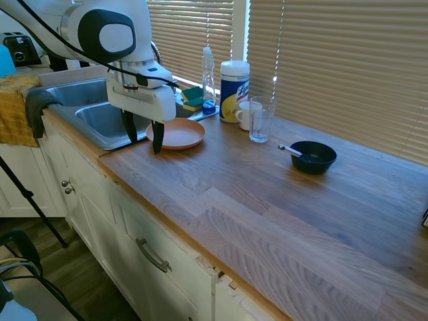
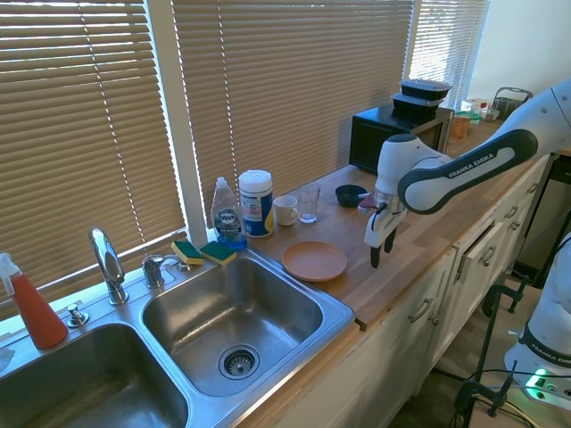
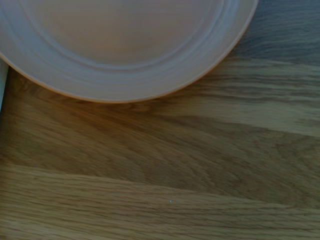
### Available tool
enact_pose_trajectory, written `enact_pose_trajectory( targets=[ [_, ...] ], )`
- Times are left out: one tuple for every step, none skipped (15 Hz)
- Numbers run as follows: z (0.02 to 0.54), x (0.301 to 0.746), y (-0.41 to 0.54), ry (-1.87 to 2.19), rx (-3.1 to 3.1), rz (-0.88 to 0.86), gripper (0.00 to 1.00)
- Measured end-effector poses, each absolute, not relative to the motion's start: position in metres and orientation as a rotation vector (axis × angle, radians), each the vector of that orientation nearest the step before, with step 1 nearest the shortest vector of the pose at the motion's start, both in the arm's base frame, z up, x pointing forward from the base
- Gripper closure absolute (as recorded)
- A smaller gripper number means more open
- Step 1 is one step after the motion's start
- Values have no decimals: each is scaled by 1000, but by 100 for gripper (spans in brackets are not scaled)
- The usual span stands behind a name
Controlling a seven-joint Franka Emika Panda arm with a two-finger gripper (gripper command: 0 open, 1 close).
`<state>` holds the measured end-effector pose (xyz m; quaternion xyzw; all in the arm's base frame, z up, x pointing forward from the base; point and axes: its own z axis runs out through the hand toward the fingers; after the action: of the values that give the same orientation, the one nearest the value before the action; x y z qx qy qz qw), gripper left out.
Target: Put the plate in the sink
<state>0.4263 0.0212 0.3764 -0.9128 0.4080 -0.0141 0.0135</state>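
The peach-orange plate lies flat on the wooden counter, just right of the sink. The wrist view shows the plate from close above, its rim meeting bare wood. My gripper hangs over the counter's front edge, beside the plate on the side away from the window. It is open, its dark fingers point down, and nothing sits between them. The fingertips stand well above the wood and do not touch the plate.
Along the window stand a dish soap bottle, a wipes canister, a white mug and a glass. Sponges lie by the sink's rim. A dark bowl with a spoon sits further along the counter. The faucet rises behind the basins.
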Motion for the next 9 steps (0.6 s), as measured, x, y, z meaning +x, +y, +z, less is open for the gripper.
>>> enact_pose_trajectory(
  targets=[
    [376,426,21,1271,-2844,-43,0],
    [376,426,21,1270,-2845,-43,0],
    [377,427,21,1273,-2836,-46,0],
    [379,429,21,1277,-2818,-51,0],
    [383,433,19,1281,-2793,-55,0],
    [386,437,14,1282,-2769,-58,0],
    [387,444,8,1282,-2751,-58,0],
    [387,451,2,1285,-2731,-54,0],
    [387,461,-3,1292,-2709,-50,0]
  ],
)
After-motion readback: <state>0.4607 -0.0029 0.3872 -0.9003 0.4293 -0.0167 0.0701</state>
